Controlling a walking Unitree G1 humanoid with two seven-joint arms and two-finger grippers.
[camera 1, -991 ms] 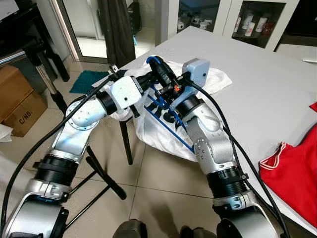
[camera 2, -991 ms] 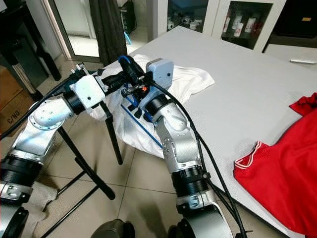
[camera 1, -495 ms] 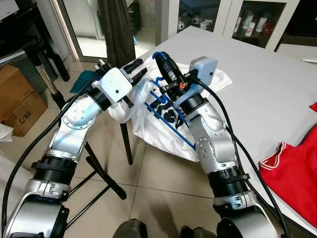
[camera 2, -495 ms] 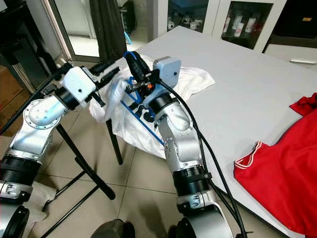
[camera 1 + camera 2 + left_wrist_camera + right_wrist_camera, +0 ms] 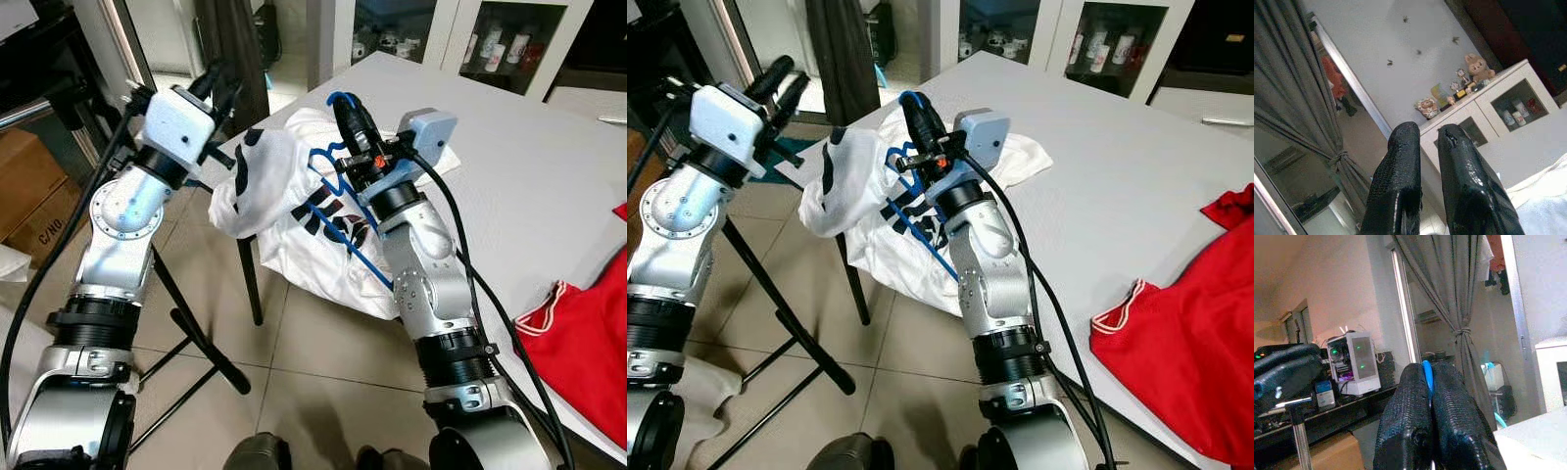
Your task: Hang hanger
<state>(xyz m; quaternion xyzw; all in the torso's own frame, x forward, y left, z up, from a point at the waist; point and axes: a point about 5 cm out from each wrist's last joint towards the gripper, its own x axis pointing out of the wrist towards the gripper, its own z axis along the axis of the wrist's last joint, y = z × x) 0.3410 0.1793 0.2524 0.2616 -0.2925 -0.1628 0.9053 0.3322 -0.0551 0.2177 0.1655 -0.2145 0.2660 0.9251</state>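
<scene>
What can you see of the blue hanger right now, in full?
The blue hanger looks like thin plastic or coated wire. Its hook is pinched between the shut fingers of the right end effector, raised above the corner of the grey table. A white T-shirt with dark print is draped on it; the lower bar slants down across the cloth. The left end effector is apart from it.

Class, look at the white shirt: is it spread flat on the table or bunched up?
Bunched up. The white shirt hangs rumpled on the blue hanger, draping off the table edge, held by the right gripper.
</scene>
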